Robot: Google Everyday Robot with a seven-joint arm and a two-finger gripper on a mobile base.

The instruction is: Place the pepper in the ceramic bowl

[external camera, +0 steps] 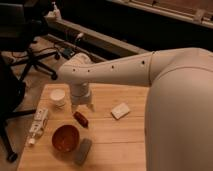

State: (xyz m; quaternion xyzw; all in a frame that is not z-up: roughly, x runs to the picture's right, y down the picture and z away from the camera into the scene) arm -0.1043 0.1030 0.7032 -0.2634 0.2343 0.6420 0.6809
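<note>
The pepper is a small dark red oblong lying on the wooden table, just below my gripper. The gripper hangs from the white arm that reaches in from the right and hovers right above the pepper's upper end. The ceramic bowl is round, orange-brown with a reddish inside, and sits at the front left, a short way down-left of the pepper. Nothing shows inside the bowl.
A small white cup stands left of the gripper. A flat grey block lies right of the bowl. A white packet lies to the right, and a white tube or packet lies at the left edge. Office chairs stand beyond the table.
</note>
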